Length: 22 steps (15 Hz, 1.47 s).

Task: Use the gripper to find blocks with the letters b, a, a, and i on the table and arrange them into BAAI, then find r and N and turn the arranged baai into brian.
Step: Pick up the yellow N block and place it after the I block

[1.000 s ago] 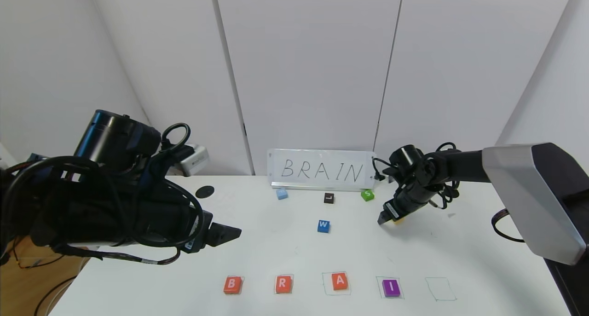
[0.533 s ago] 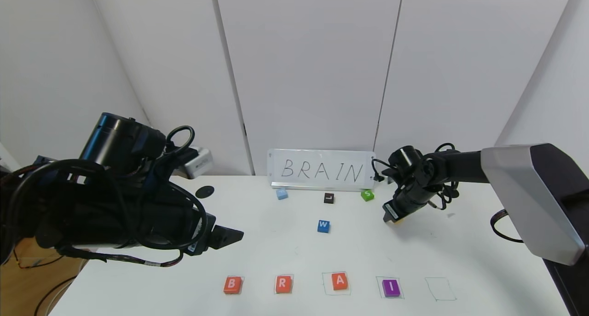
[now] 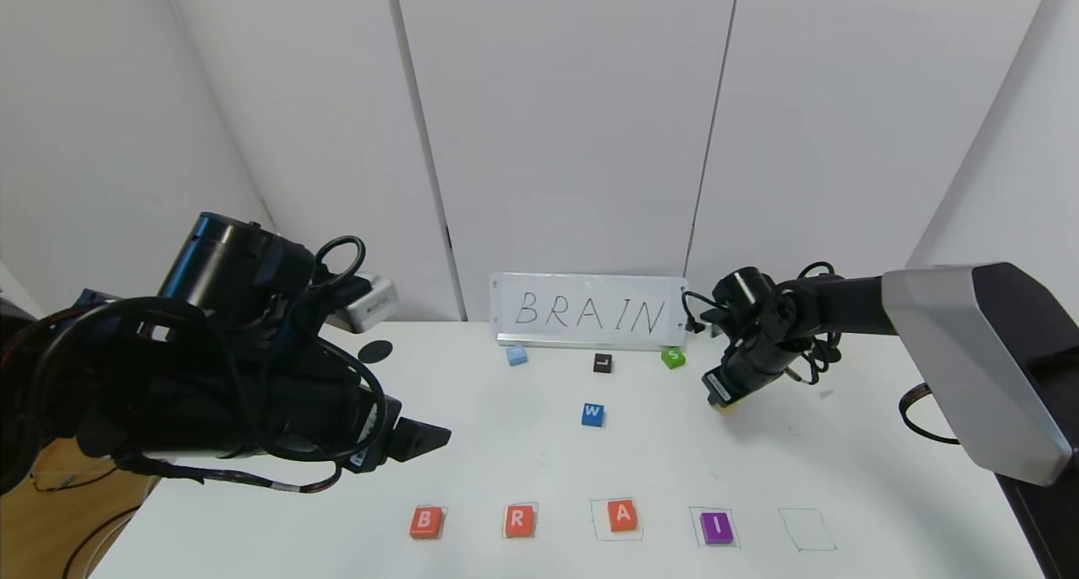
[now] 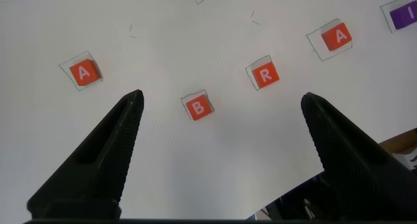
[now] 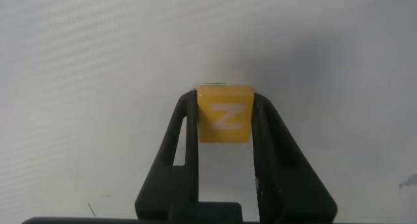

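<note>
Near the front edge of the white table [image 3: 523,453] stands a row: orange-red B block [image 3: 426,522], orange-red r block [image 3: 518,520], orange-red A block [image 3: 622,515] and purple I block [image 3: 716,528]. The left wrist view shows B [image 4: 198,107], r [image 4: 265,74], A [image 4: 337,36], I [image 4: 404,14] and a second A [image 4: 85,73] beyond B; my left arm hides that one in the head view. My left gripper [image 3: 421,434] [image 4: 221,99] is open and empty above the table behind B. My right gripper [image 3: 719,402] [image 5: 225,110] is shut on the yellow N block [image 5: 225,113] at the back right.
A pen-drawn square outline [image 3: 807,529] lies right of I with nothing in it. A sign reading BRAIN [image 3: 590,312] stands at the back. Before it lie a light blue block [image 3: 516,356], a black L block [image 3: 602,362], a green S block [image 3: 673,358] and a blue W block [image 3: 593,414]. A black hole [image 3: 375,351] is at the back left.
My right gripper has closed with the yellow N block between its fingers. My left arm has drifted a little to the right.
</note>
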{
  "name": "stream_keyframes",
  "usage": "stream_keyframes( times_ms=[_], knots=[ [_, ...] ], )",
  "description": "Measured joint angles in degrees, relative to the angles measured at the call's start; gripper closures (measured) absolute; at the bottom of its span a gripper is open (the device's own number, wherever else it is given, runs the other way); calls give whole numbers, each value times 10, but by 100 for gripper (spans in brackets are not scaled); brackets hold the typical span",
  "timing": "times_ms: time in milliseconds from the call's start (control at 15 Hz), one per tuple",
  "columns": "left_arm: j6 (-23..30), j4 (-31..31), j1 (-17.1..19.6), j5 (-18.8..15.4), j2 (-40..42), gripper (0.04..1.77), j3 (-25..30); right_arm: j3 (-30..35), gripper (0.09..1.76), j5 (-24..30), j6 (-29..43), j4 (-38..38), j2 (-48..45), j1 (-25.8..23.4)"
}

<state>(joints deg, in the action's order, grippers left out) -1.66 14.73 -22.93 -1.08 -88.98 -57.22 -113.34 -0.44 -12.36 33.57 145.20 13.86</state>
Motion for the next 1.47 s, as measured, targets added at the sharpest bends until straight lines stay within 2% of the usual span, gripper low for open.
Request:
stream_keyframes(
  times_ms=[200, 467, 800, 1133, 1267, 1467],
  knots=[
    [0, 0, 0, 0, -1, 9, 0, 5, 131, 0, 0, 5, -5, 1],
    [0, 2, -1, 0, -1, 9, 0, 23, 131, 7, -6, 49, -34, 1],
    [0, 2, -9, 1, -1, 9, 4, 126, 131, 14, -53, 32, -102, 0],
    [0, 2, -12, 1, -1, 9, 5, 280, 131, 37, -112, -111, -165, 0],
    [0, 2, -16, 2, -1, 9, 8, 326, 131, 55, -139, -132, -191, 1],
    [0, 2, -20, 5, -1, 9, 9, 374, 131, 84, -226, -132, -225, -7]
  ],
)
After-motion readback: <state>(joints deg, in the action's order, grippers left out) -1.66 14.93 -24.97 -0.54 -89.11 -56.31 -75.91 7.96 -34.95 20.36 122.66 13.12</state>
